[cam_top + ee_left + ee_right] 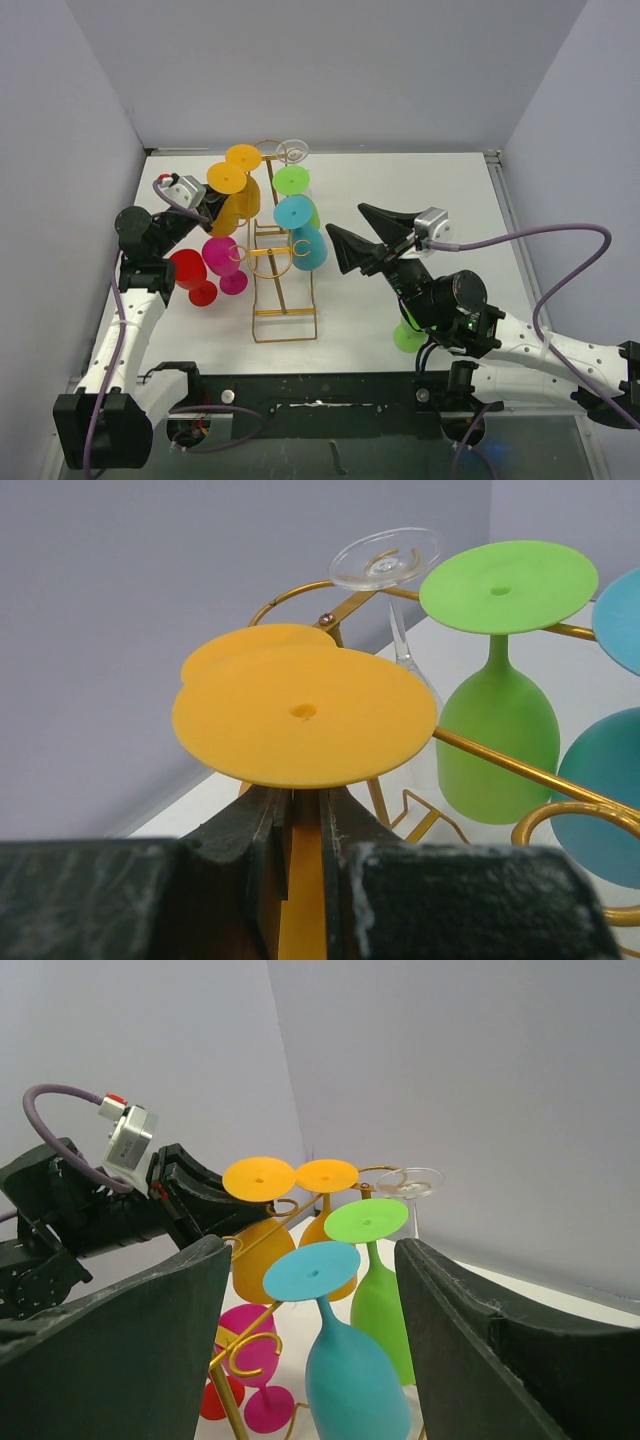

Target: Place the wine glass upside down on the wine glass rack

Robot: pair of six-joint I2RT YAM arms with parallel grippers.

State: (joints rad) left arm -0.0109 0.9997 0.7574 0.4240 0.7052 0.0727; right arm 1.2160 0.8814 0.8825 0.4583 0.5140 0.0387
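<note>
- Gripping stem of orange wine glass (305, 715) w/ nearly closed L gripper (305, 820).
- Holding it upside down: foot disc just above fingertips, bowl below.
- Positioned at L side of gold wire wine glass rack (285, 312), toward far end, just beside 2nd orange glass (243, 157).
- Can't tell whether stem sits in a ring hook.
- Holding nothing in R gripper (346, 218); spread wide, R of rack, apart from it, facing blue glass (300, 230) & green glass (292, 180).
- On table (420, 190) just L of rack: magenta glass (222, 255), red glass (187, 268).

Orange wine glass (227, 179) upside down, left of centre, against the tall upright gold wire rack (285, 313) mid-frame.
</note>
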